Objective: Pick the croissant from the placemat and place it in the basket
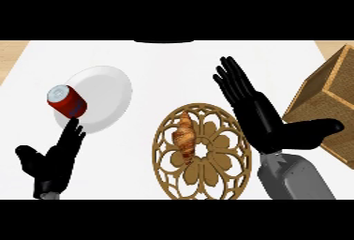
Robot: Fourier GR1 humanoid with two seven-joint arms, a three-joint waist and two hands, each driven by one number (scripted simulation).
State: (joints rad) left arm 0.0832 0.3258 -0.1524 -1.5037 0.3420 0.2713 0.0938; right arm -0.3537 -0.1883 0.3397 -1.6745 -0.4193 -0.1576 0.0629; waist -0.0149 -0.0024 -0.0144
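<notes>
A golden-brown croissant (184,136) lies on the left half of a round wooden openwork placemat (220,159) at the counter's lower middle. My right hand (266,124) hovers just right of the placemat, open, its fingers straight and pointing up-left and its thumb stretched right toward the basket. It is apart from the croissant. The wicker basket (330,101) stands at the right edge, partly cut off by the view. My left hand (52,161) rests open at the lower left with its fingers up.
A white plate (107,96) sits at the upper left of the white counter, with a red can (66,100) standing upright on its left rim, close above my left hand's fingertips. Wooden floor shows past the counter's corners.
</notes>
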